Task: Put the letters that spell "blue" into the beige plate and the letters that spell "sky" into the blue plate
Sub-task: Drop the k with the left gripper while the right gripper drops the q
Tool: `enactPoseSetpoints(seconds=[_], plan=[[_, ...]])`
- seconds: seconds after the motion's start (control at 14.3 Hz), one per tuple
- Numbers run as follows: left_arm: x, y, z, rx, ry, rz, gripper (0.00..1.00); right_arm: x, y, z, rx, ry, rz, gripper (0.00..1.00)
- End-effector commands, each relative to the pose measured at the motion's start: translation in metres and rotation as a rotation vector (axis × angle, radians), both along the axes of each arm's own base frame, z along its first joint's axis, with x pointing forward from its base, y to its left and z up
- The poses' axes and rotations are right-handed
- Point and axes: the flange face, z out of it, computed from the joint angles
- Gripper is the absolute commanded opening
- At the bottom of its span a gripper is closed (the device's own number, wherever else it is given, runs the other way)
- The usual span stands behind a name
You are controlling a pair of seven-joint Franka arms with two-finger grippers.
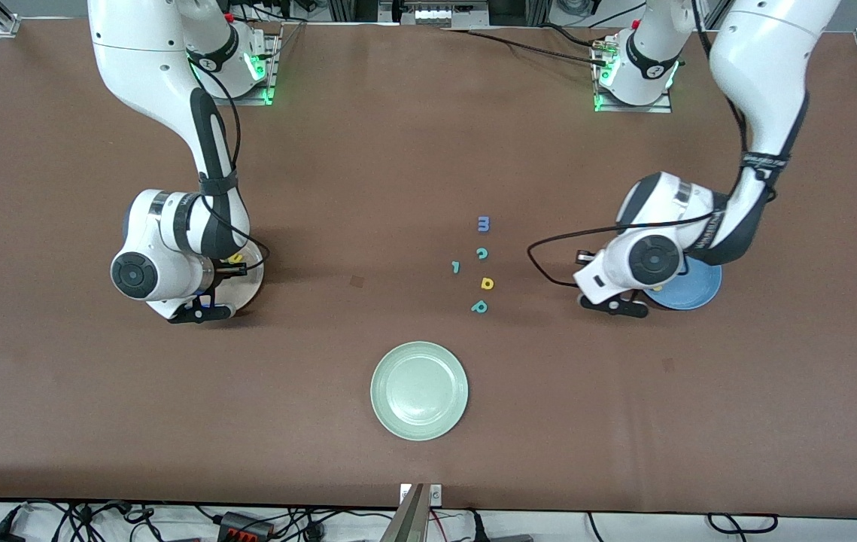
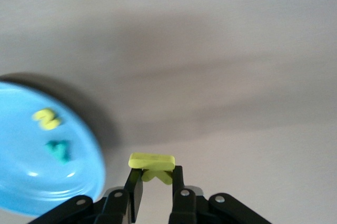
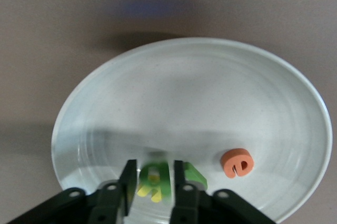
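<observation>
I see the left gripper (image 2: 152, 184) clamped on the yellow "k" (image 2: 151, 161) just beside the blue plate (image 2: 21, 192), which holds "s" (image 2: 46, 119) and "y" (image 2: 58, 151). The right gripper (image 3: 152, 182) is low over the beige plate (image 3: 210, 87), where "e" (image 3: 237, 162) and green letters (image 3: 158, 171) lie; its grip I cannot tell. I judge the task nearly complete

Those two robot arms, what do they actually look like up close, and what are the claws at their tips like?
Both arms are glossy white with rounded joints, black bands and dark round caps. Black cables run along them, and green lights glow at their bases. The left claw and right claw each have two slim black fingers on a black body fixed with silver screws.
</observation>
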Motion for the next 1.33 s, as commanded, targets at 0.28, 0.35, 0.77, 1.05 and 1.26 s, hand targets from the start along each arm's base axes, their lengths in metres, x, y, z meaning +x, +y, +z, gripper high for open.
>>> enactPoseSetpoints(seconds=[0.28, 0.35, 0.77, 1.05, 1.26], plan=[[-0.001, 0.086, -0.004, -0.029, 0.066, -0.035, 0.17, 0.013, 0.004, 0.07, 0.073, -0.04, -0.017, 1.0], [-0.001, 0.096, -0.003, -0.039, 0.075, -0.045, 0.17, 0.018, 0.0, 0.087, 0.082, -0.046, -0.022, 1.0], [-0.003, 0.125, 0.062, -0.025, 0.152, -0.102, 1.0, 0.049, -0.016, 0.178, 0.112, -0.048, -0.027, 1.0], [0.021, 0.104, 0.149, -0.023, 0.132, -0.116, 1.0, 0.059, -0.022, 0.208, 0.092, -0.112, -0.035, 1.0], [0.032, 0.094, 0.231, -0.04, 0.062, -0.103, 1.0, 0.066, -0.025, 0.224, 0.096, -0.149, -0.04, 1.0]])
